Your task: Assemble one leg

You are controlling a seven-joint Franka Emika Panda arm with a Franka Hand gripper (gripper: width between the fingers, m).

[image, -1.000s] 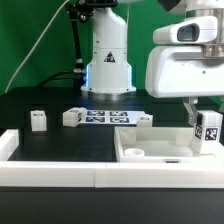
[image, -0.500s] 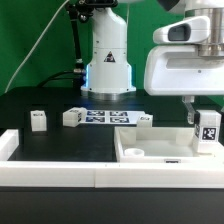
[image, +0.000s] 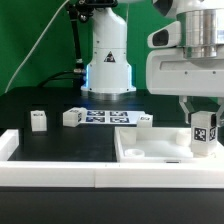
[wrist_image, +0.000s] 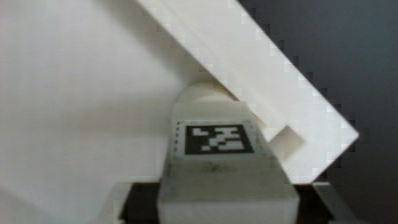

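Observation:
My gripper is shut on a leg, a small white block with a black-and-white tag, held upright at the exterior view's right over the right front corner of the white panel. In the wrist view the leg fills the middle between my dark fingers, its tip against the panel's raised rim. Three more legs stand on the table: one at the left, one beside the marker board, one behind the panel.
The marker board lies in front of the robot base. A low white wall runs along the front edge, with a raised end at the left.
The gripper with the leg has shifted slightly to the exterior view's left. The other parts have not moved.

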